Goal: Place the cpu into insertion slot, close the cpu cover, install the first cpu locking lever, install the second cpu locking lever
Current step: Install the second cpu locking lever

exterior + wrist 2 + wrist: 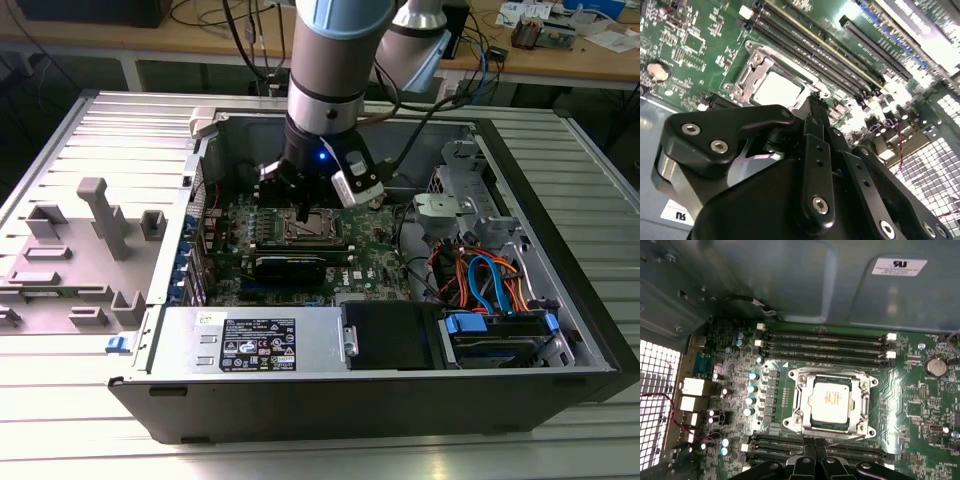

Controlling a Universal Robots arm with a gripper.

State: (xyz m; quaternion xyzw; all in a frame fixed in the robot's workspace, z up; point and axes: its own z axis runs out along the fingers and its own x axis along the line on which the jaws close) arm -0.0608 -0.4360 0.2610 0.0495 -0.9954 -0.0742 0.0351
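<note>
The cpu (829, 400) lies flat in the insertion slot (812, 422), its silver top showing through the cut-out of the cpu cover (801, 400), which lies down over it. A thin silver locking lever (847, 438) runs along the socket's edge nearest my fingers. My gripper (814, 444) hangs just over that edge with its dark fingers pressed together. In the second wrist view the gripper (815, 102) points down beside the cpu (777, 89) and cover (746, 75). In the exterior view the gripper (303, 213) stands over the socket (312, 230) inside the open computer case.
The green motherboard (375, 250) lies in the case (300, 410). Long black memory slots (825, 340) flank the socket on both sides. A black card (290, 265), a power supply (250, 345) and drive cables (490, 280) are nearby. Grey fixtures (105, 215) stand outside the case.
</note>
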